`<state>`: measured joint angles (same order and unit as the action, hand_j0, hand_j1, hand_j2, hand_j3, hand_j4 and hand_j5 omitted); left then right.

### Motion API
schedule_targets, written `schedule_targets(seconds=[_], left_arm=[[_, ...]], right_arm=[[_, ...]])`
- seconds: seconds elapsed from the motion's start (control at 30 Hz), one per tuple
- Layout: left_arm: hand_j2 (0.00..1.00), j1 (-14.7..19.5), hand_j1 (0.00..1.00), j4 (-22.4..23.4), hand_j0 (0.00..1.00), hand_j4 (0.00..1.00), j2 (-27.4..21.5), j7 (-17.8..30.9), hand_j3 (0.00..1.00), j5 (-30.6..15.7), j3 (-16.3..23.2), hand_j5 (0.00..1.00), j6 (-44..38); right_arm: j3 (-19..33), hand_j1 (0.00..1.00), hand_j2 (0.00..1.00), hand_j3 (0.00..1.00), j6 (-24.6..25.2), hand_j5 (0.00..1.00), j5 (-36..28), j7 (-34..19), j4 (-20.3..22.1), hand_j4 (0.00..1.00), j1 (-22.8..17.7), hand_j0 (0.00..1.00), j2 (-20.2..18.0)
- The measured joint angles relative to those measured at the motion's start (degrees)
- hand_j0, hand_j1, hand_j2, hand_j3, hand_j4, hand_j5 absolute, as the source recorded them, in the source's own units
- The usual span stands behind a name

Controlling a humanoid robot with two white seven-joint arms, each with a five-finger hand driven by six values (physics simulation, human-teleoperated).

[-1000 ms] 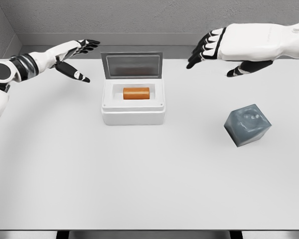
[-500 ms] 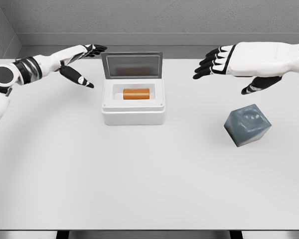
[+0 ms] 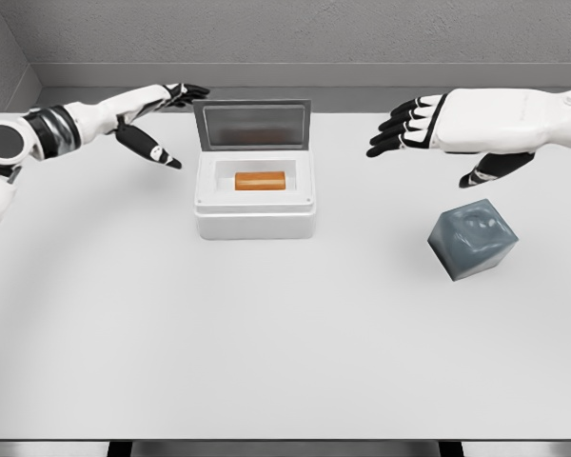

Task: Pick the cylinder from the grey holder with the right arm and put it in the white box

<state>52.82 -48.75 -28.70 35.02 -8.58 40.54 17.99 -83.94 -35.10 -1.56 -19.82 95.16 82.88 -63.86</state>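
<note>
Cylinder, orange, lying on its side inside the white box, long axis running left to right, in the recess at the box's middle. Box lid propped open and standing up at the far edge. Grey holder well to the right of the box on the white table, sitting flat, turned at an angle, nothing seated in its top dimple. Right hand hovering above the table, beyond and a little left of the holder, well apart from the box; palm down, dark fingers spread and pointing left toward the box, thumb hanging down below the palm, nothing in the grasp. Left hand hovering near the box's far-left corner, beside the lid but not touching it; fingers stretched out toward the lid, thumb splayed down and to the right, also holding nothing. Left forearm entering from the left edge, right forearm from the right edge. Grey wall behind the table's far edge.
</note>
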Motion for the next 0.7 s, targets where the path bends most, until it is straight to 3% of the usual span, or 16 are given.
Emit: schedule_targets(seconds=[0.7], left_arm=[[1.00,-2.46,1.00,-5.64,1.00,1.00,-3.15,0.00,1.00,-1.68,-0.03,1.00,0.00]], right_arm=[[0.09,1.00,1.00,1.00,0.00,1.00,-0.02,1.15,-0.05,1.00,-0.35,1.00,0.00]])
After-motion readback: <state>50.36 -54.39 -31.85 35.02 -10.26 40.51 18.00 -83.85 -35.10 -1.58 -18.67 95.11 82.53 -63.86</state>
